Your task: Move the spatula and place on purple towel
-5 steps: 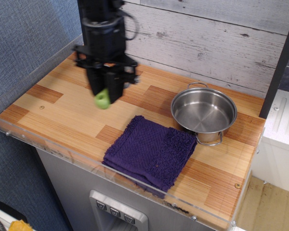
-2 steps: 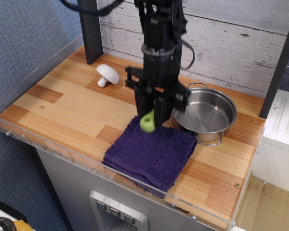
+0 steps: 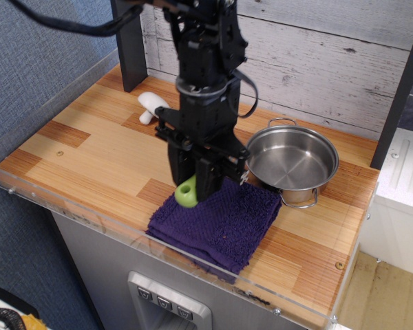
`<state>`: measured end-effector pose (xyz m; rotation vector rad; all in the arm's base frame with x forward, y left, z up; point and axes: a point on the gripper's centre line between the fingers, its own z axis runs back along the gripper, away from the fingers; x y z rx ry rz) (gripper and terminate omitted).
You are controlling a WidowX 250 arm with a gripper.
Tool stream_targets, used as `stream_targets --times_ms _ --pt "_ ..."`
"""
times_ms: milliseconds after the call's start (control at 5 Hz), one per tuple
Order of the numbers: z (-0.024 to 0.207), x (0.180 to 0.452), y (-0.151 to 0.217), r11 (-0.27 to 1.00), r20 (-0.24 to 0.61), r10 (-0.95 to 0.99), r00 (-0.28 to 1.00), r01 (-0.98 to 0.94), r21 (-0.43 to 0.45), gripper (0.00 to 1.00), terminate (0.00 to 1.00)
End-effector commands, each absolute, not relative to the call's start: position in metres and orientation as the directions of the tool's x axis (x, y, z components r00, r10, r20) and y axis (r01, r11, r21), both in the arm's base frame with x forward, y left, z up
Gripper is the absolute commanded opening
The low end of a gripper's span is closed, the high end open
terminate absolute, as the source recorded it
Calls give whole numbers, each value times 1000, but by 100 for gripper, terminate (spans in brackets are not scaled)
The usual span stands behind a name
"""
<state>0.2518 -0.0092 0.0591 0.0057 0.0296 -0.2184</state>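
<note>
One black end effector (image 3: 196, 180) was clamped on the spatula (image 3: 186, 192), whose chunky lime-green handle poked out at its 6 o'clock, low over the fuzzy purple towel (image 3: 220, 223). At 3 o'clock sat a shiny steel pot (image 3: 292, 160) on the striped wooden bench (image 3: 89, 151).

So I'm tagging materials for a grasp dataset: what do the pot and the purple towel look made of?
The pot looks like polished steel, shiny with reflections inside. The purple towel looks like terry cloth, matte with a fuzzy looped texture and soft folded edges.
</note>
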Motion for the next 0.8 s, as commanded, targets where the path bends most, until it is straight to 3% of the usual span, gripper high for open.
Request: stream_targets --times_ms 0,600 --pt "55 244 -8 972 3 -232 973 232 27 0 0" --pt "3 246 -15 963 -114 -268 957 270 5 0 0"
